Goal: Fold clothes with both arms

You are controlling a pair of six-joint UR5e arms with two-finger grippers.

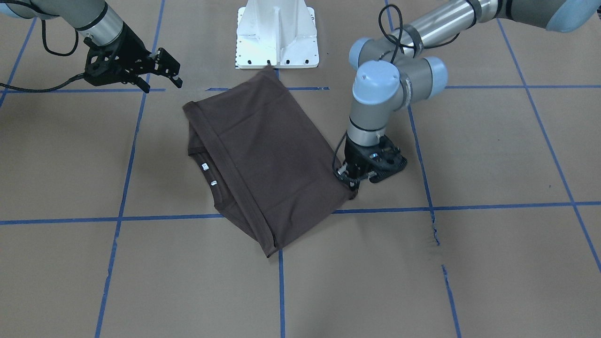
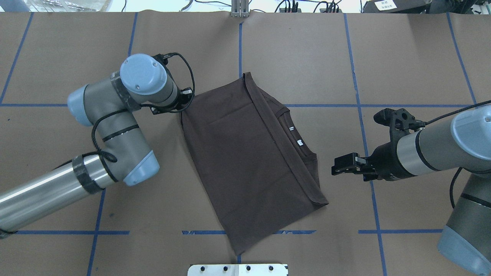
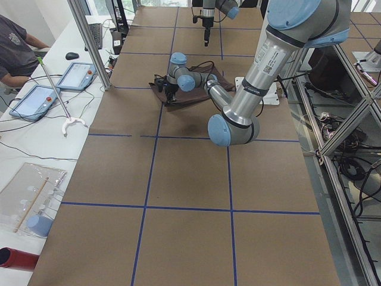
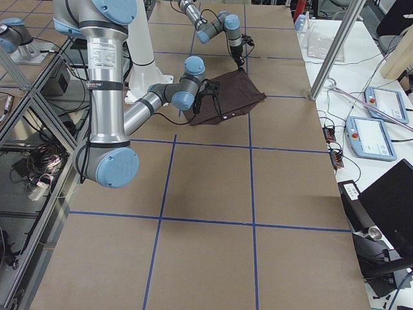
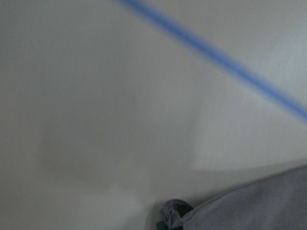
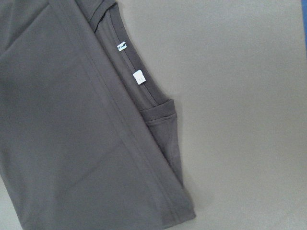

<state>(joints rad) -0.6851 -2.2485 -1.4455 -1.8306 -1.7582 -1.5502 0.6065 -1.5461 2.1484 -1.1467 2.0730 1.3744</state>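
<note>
The T-shirt [image 1: 267,155] lies folded in half and askew mid-table [image 1: 493,155], near the robot's edge. The left gripper [image 1: 355,187] is down on its corner toward the operators' edge; its fingers are clamped on it. The right gripper [image 1: 162,75] hovers with its fingers apart beside the collar side. The next fold likely needs both corners pinched.

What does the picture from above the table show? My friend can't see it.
A folded dark brown T-shirt lies slanted on a brown table marked with blue tape lines. The left gripper is down at the shirt's left corner, while the right gripper hangs open beside the collar side, not touching it.
</note>
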